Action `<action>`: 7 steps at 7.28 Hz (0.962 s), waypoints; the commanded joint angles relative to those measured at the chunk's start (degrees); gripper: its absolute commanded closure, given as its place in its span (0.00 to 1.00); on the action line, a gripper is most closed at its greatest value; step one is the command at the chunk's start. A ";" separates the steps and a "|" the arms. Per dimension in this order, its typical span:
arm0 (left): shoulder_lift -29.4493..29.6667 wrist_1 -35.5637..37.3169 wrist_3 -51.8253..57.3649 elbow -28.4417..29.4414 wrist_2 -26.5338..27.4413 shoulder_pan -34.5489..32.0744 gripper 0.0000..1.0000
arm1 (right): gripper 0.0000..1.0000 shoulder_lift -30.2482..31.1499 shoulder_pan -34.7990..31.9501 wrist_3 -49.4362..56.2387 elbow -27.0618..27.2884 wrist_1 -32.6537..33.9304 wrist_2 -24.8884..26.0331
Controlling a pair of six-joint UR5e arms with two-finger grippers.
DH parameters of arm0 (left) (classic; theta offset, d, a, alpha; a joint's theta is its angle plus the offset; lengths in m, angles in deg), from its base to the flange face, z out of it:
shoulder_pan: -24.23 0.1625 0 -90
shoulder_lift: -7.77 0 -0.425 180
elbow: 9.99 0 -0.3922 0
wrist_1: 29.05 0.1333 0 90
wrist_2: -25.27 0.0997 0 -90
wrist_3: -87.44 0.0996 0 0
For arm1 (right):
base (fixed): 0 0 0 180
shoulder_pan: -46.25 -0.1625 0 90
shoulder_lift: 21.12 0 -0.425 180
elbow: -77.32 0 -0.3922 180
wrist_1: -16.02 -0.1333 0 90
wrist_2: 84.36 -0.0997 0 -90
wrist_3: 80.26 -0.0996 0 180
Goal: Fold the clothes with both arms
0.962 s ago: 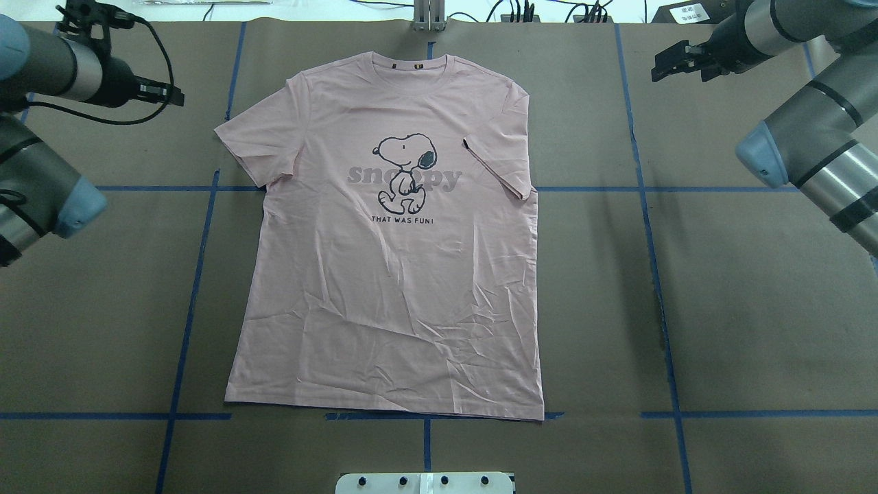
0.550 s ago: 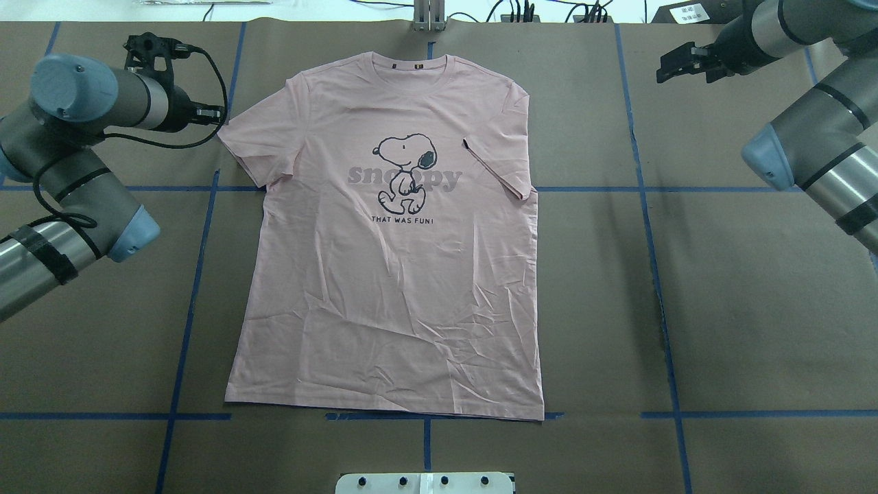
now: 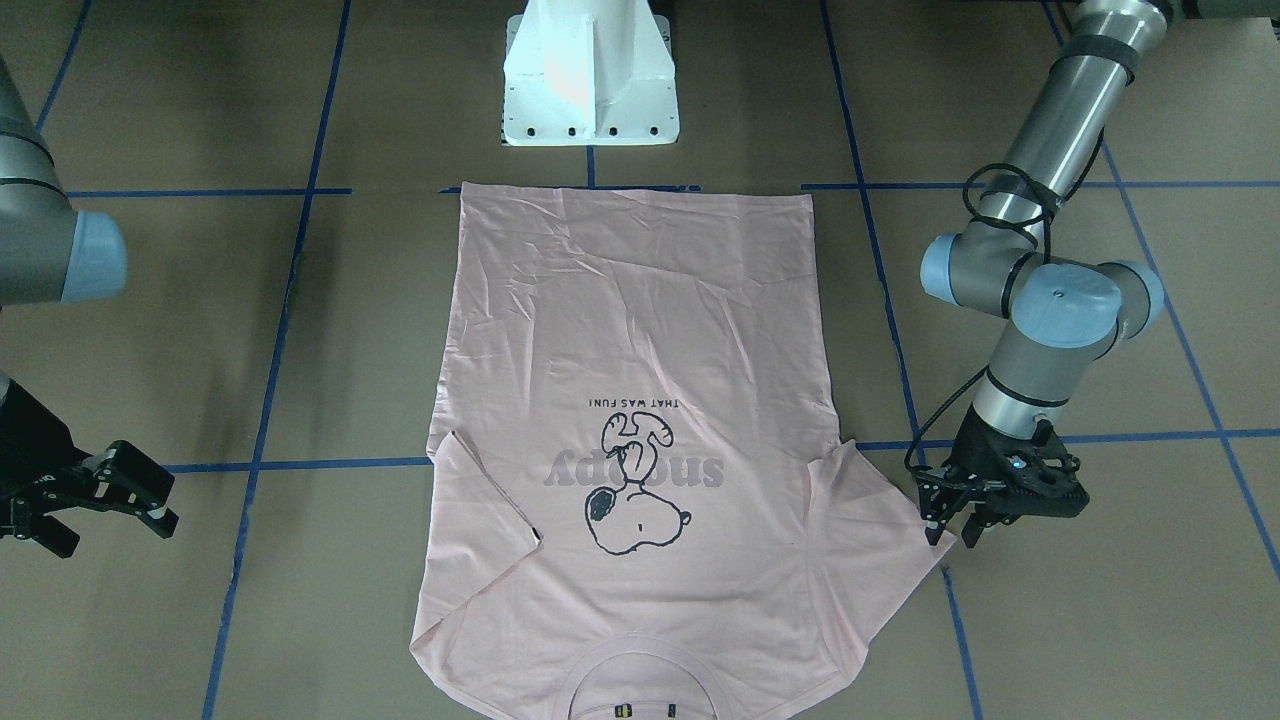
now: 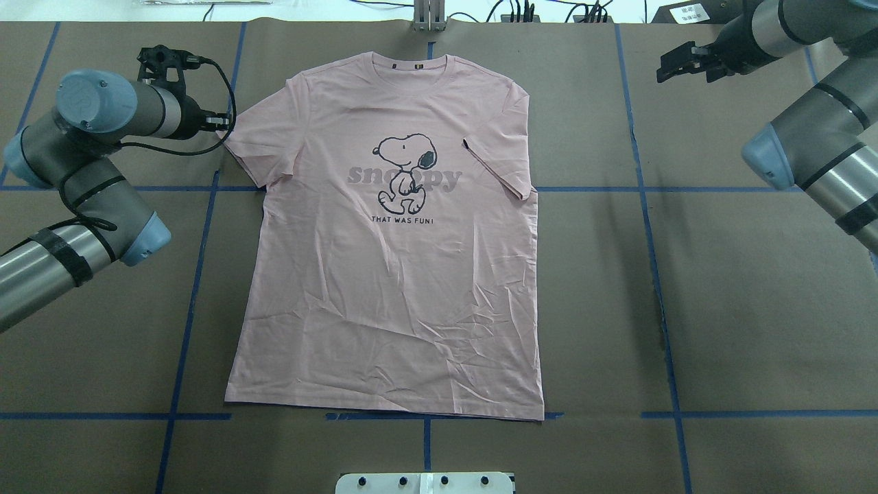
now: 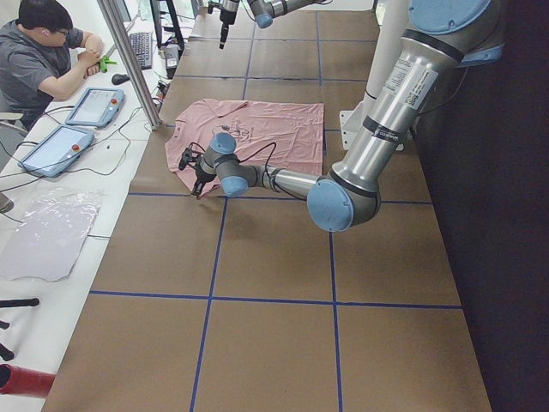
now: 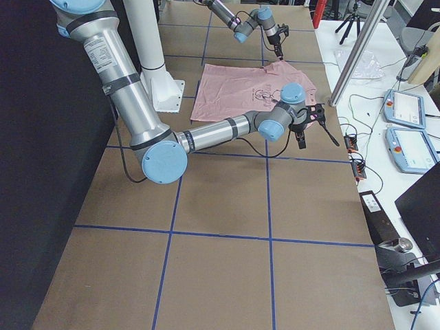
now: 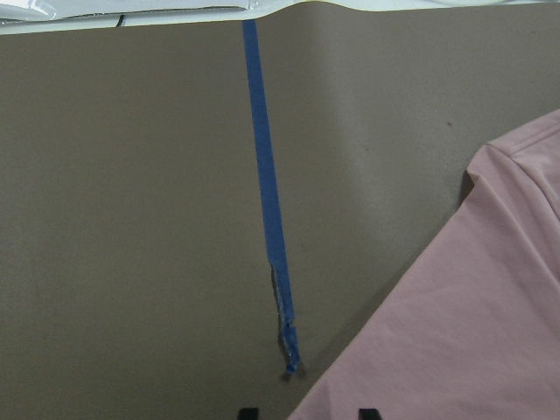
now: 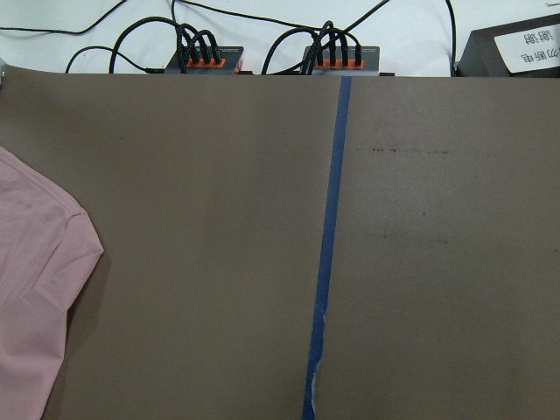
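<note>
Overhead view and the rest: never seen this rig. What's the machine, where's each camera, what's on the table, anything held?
The machine is two jointed robot arms at a brown table marked with blue tape: a left arm and a right arm, each ending in a two-finger gripper. One camera looks down from behind the robot and one faces it from across the table. Two more sit at the table's ends, and one rides on each wrist. A pale pink T-shirt lies flat, Snoopy print up, collar away from the robot. The left gripper is open at the tip of one sleeve. The right gripper is open and well clear of the shirt. Nothing is held.
</note>
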 commanded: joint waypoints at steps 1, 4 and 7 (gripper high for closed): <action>0.58 -0.11 -0.34 1.14 0.05 0.83 0.54 | 0.00 0.05 0.00 0.00 0.09 0.00 0.03; 0.49 -0.11 -0.17 1.14 -0.04 1.01 0.55 | 0.00 -0.04 0.00 0.00 0.09 0.00 0.21; 0.32 0.07 0.27 1.14 -0.04 0.84 0.55 | 0.00 -0.04 0.00 0.00 0.09 0.09 0.21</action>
